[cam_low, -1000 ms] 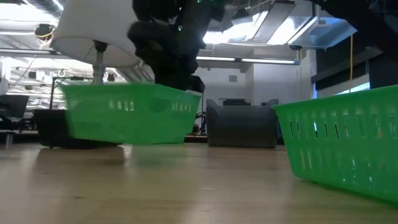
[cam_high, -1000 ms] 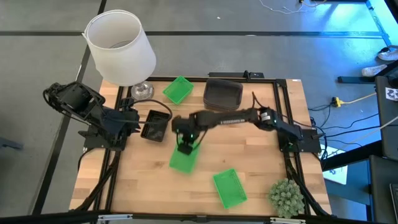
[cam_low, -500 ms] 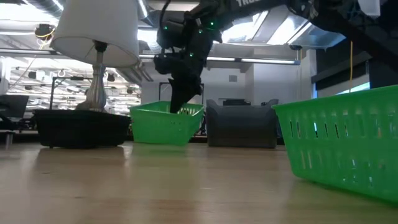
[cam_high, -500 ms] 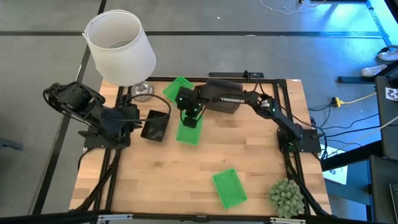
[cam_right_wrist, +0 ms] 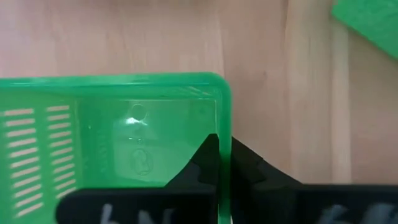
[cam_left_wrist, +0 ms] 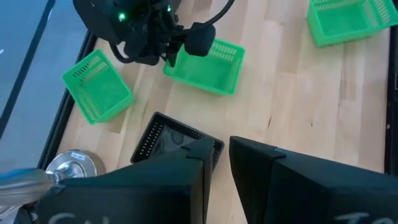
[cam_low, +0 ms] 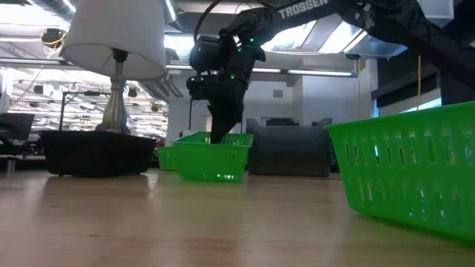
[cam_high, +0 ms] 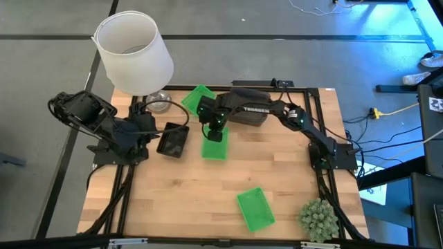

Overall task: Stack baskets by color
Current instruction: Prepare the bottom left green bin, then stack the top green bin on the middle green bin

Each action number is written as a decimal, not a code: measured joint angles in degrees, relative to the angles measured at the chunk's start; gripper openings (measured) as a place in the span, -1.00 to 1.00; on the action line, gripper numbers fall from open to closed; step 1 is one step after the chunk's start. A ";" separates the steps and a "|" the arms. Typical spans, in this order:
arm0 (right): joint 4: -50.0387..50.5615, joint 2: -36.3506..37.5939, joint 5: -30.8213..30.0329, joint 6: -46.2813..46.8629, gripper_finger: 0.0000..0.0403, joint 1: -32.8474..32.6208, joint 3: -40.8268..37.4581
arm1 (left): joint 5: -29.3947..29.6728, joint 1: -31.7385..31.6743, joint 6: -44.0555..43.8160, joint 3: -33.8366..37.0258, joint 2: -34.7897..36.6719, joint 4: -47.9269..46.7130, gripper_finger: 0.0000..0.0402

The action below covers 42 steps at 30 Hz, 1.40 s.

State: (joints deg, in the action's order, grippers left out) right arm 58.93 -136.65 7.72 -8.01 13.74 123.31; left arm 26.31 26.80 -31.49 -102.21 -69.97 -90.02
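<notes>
Just above centre of the high view, your right gripper (cam_high: 216, 133) is pinched shut on the wall of a green basket (cam_high: 214, 146); the right wrist view shows one finger inside the rim and one outside. That basket sits on or just off the wood, near a second green basket (cam_high: 198, 100) at the upper left of the table (cam_high: 277, 173), with the grey basket (cam_high: 249, 105) behind the arm and a third green basket (cam_high: 255, 209) low in the frame, well apart.

Expect the basket to be light and a little springy: thin mesh plastic that flexes at the rim and may swing from a one-wall grip. A hold on a short wall near its middle, as you have now, looks soundest.

Your right arm reaches long across the table from the right edge, wrist bent down over the basket. Your left gripper (cam_left_wrist: 217, 180) waits at the left edge beside the black basket (cam_high: 172, 140), fingers slightly apart and empty.
</notes>
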 joint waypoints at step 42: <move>-19.20 -3.97 -3.48 -5.59 -0.59 4.01 10.56 | 2.14 -0.04 -2.90 0.00 0.00 0.00 -0.77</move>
State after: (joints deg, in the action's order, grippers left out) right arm 39.73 -140.62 4.24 -13.60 17.75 133.87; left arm 28.46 26.76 -34.39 -102.21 -69.97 -90.02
